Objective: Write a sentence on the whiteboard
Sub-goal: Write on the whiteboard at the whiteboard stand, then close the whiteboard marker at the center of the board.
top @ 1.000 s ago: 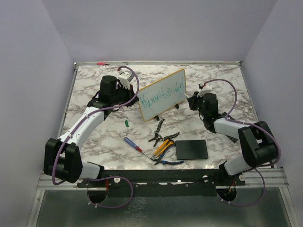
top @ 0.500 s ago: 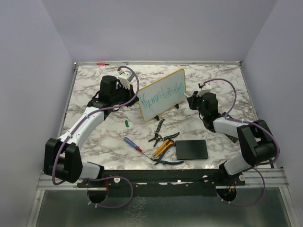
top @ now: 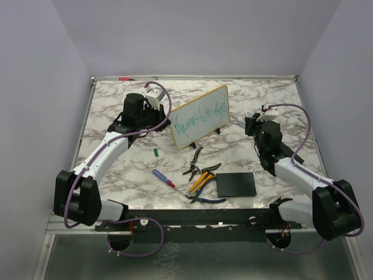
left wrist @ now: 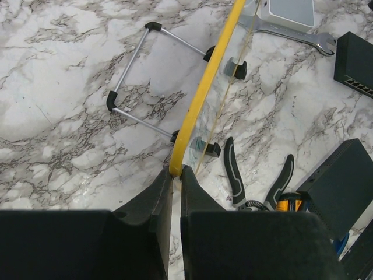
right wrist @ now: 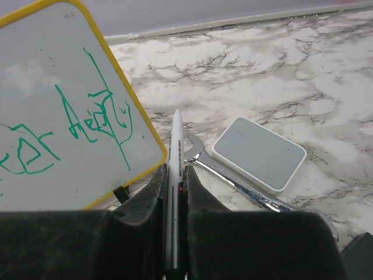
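Centrally, toward the far edge of the worktop (top: 134,164), the whiteboard (top: 201,112) is stood on its small dark feet, with a wire stand (left wrist: 140,74) seen behind it. The sentence (top: 198,120) is written in teal-green across its white face. The board's left yellow frame is pinched by the left end effector (left wrist: 176,171), whose fingers are closed almost together on it. A white marker (right wrist: 175,151) is clamped between the closed fingers of the right end effector (right wrist: 173,170), its tip held beside the board's right edge, off the white surface. Past that tip a wrench (right wrist: 245,188) and a small grey block (right wrist: 259,153) are laid just beside each other. Between the board and the near edge, pliers (top: 197,154), a red-and-blue screwdriver (top: 163,178), yellow-handled tools (top: 201,182) and a black pad (top: 235,184) are scattered, and a green cap (top: 156,151) is left near the board's left foot.
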### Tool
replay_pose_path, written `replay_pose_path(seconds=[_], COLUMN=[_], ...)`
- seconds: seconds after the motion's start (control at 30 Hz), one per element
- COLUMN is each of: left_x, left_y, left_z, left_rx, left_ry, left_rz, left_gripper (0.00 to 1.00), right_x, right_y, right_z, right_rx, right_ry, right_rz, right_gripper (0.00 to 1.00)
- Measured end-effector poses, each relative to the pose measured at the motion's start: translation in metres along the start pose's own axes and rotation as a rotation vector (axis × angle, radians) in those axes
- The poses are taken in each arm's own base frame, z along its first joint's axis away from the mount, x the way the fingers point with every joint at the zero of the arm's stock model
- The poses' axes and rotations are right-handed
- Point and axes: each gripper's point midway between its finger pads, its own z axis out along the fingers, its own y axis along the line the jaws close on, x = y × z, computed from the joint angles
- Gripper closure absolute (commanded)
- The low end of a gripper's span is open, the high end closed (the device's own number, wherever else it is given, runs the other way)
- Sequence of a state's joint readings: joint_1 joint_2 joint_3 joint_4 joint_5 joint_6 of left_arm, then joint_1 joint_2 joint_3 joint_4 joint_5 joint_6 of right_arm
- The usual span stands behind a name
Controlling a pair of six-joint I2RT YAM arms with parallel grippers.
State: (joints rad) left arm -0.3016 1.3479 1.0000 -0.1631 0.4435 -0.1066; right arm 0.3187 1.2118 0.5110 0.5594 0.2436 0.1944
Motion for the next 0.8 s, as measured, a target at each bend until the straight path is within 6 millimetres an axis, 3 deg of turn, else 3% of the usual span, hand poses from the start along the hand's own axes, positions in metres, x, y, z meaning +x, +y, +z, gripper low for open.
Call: replay_pose_path(seconds=[0.33, 0.5, 0.6, 0.8], left_x=[-0.007, -0.012, -0.009, -0.005], left_y=[0.001, 0.000, 0.002, 0.002], left_z=[-0.007, -0.012, -0.012, -0.024], left_rx=[-0.027, -0.032, -0.043, -0.068], left_ry=[-0.026, -0.043, -0.039, -0.059], left_rz=[0.017, 0.025, 0.024, 0.033], left_gripper=[0.65, 0.32, 0.19, 0.13], right_x=[0.010, 0.003, -0.001, 0.001], right_y=[-0.007, -0.007, -0.006, -0.005], right_z=[-0.005, -0.010, -0.013, -0.019], right_rx=[0.028, 0.024, 0.022, 0.006], right_ry=[0.034, 0.015, 0.006, 0.018], right_rz=[-0.010, -0.005, -0.001, 0.020], right_gripper=[0.99, 0.99, 0.99, 0.99])
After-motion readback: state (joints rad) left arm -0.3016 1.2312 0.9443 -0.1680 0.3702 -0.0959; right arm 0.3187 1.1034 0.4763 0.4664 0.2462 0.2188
